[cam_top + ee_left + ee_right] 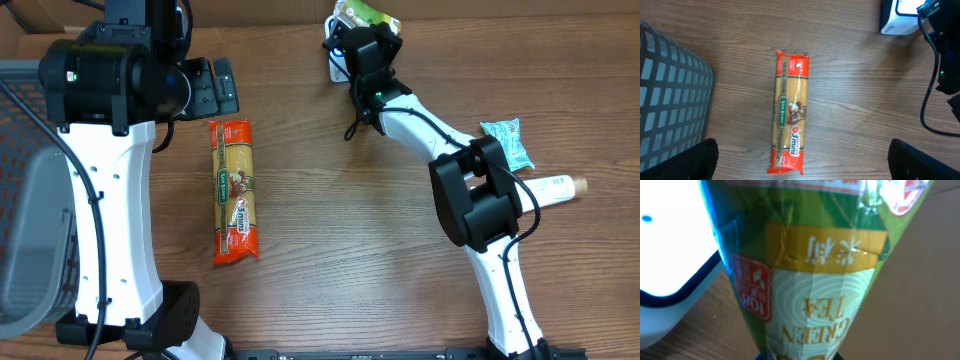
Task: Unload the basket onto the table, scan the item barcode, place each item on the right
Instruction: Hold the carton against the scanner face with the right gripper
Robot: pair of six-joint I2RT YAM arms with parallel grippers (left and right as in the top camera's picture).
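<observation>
Green tea packet filled my right wrist view, pinched in my right gripper just beside the white scanner; scanning looked under way, and next I needed its barcode turned toward it. Left gripper hung wide open above the pasta packet.

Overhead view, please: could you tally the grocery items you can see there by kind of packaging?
Soft packs: 3 (spaghetti pack, green tea pack, teal packet)
Bottles: 1 (white bottle, partly behind the arm)
Total: 4
</observation>
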